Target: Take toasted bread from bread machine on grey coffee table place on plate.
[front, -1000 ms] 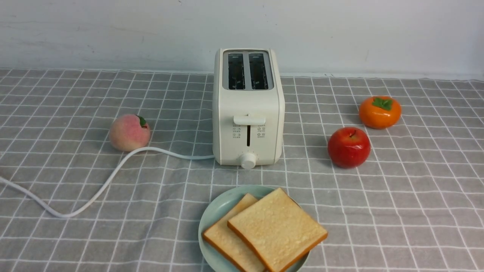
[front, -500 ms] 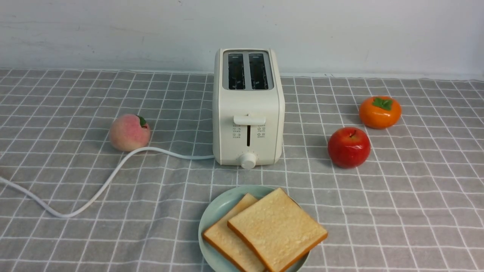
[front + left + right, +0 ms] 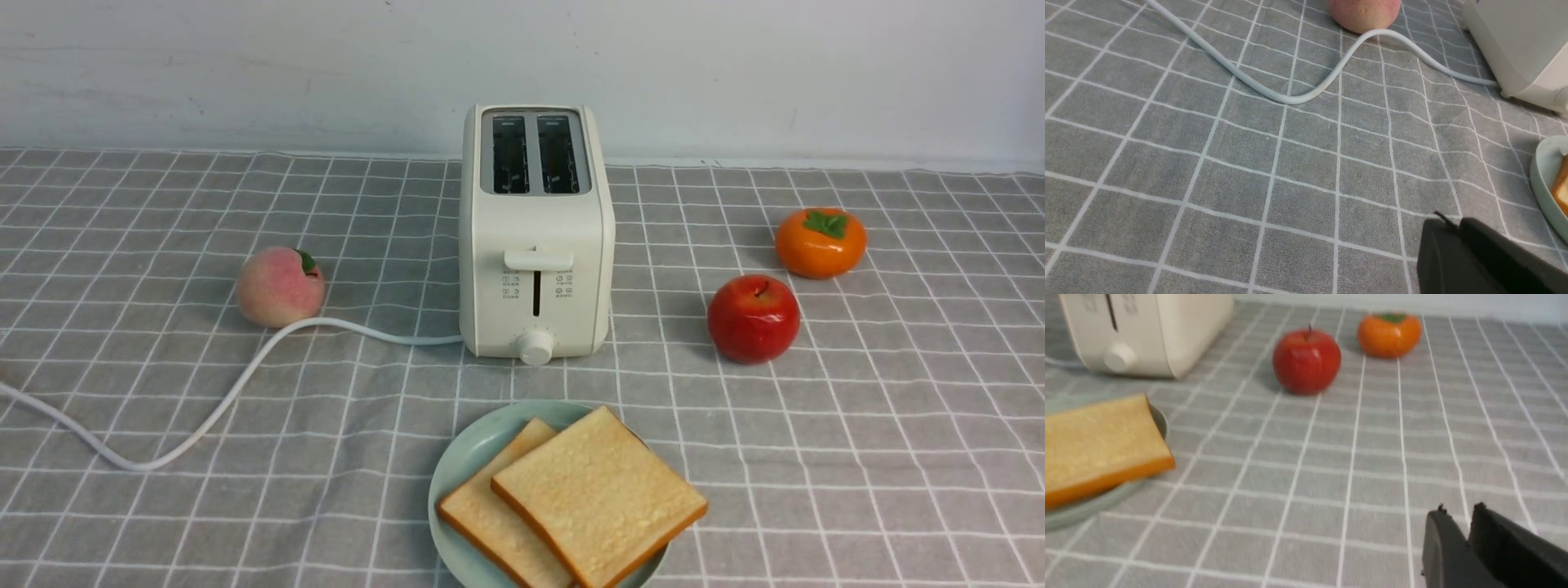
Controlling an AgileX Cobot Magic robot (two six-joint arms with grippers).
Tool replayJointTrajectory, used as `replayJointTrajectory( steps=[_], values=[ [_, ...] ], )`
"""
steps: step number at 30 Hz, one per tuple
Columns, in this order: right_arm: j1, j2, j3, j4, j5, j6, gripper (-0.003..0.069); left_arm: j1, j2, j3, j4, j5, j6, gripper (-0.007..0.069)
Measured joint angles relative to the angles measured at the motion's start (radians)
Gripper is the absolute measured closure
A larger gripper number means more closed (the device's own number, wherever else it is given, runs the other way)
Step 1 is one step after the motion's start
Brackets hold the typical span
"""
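The cream-white bread machine stands at mid-table on the grey coffee table, both slots empty. Two slices of toasted bread lie overlapping on the mint-green plate in front of it: the upper slice partly covers the lower slice. Neither gripper shows in the front view. My left gripper is shut and empty, low over the cloth, with the plate's rim beside it. My right gripper is part open and empty over bare cloth, apart from the toast and the plate.
A peach sits left of the toaster, and the white cord curves past it to the left edge. A red apple and an orange persimmon sit to the right. A white wall bounds the back.
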Motion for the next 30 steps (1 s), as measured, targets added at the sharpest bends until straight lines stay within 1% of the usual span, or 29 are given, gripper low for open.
replayJointTrajectory(
  steps=[1, 2, 5, 7, 30],
  values=[
    [0.0, 0.0, 0.005, 0.0, 0.0, 0.0, 0.0552, 0.0, 0.0, 0.0, 0.0, 0.0, 0.0, 0.0586],
    [-0.025, 0.001, 0.015, 0.0, 0.007, 0.037, 0.0552, 0.0, 0.0, 0.0, 0.0, 0.0, 0.0, 0.0586],
    [-0.056, 0.0, 0.016, -0.002, 0.005, 0.096, 0.0549, 0.0, 0.0, 0.0, 0.0, 0.001, 0.0, 0.0586],
    [-0.061, 0.0, 0.016, -0.004, 0.005, 0.112, 0.0546, 0.0, 0.0, 0.0, 0.0, 0.001, 0.0, 0.0582],
    [-0.066, 0.0, 0.016, -0.005, 0.005, 0.119, 0.0514, 0.0, 0.0, 0.0, 0.0, 0.001, 0.001, 0.0552]
  ],
)
